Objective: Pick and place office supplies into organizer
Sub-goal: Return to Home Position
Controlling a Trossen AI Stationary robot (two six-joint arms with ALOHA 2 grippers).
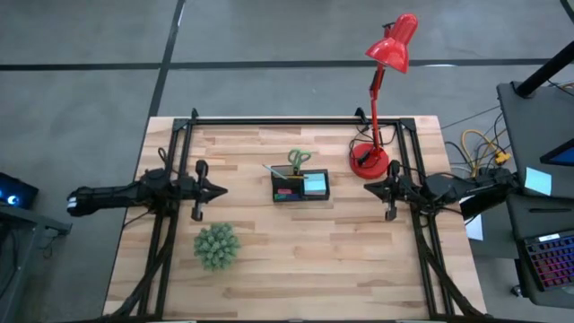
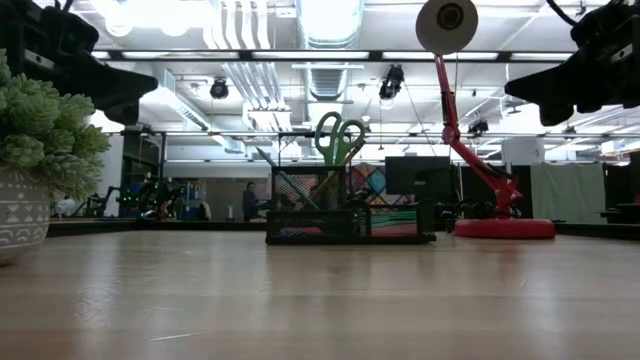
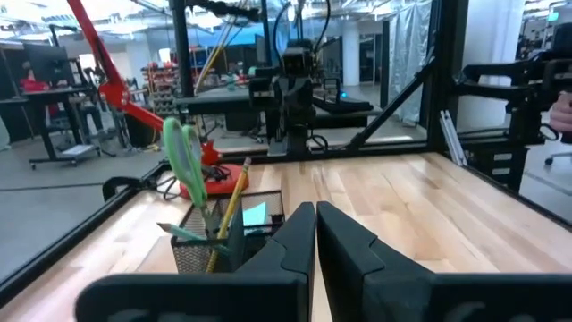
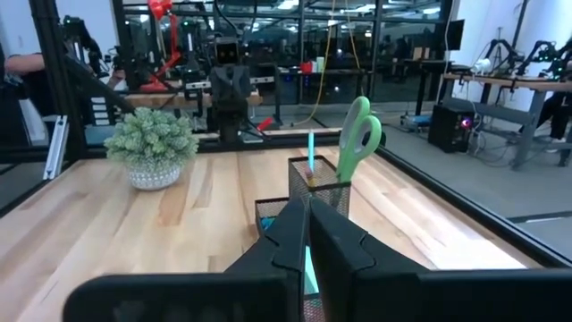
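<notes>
- Organizer sits at the table's middle, between the two arms and well apart from both.
- Scissors stand handles up in its tall mesh cup at the left end, leaning a little.
- A pencil and a teal pen stand in the same cup beside the scissors.
- A teal sticky pad lies flat in the low right compartment. Something pink shows in the near-left part; I cannot tell what it is.
- Left gripper hangs above the table's left side, pointing right at the organizer. Its fingers are pressed together with nothing between them.
- Right gripper hangs above the right side, pointing left at the organizer. Its fingers are also together and empty.
- In the low view both arms show only as dark shapes in the upper corners, clear of the tabletop.
- Lamp stands at the far right, its round base just to the far side of the right gripper.
- Plant stands near left, on the near side of the left gripper.
</notes>
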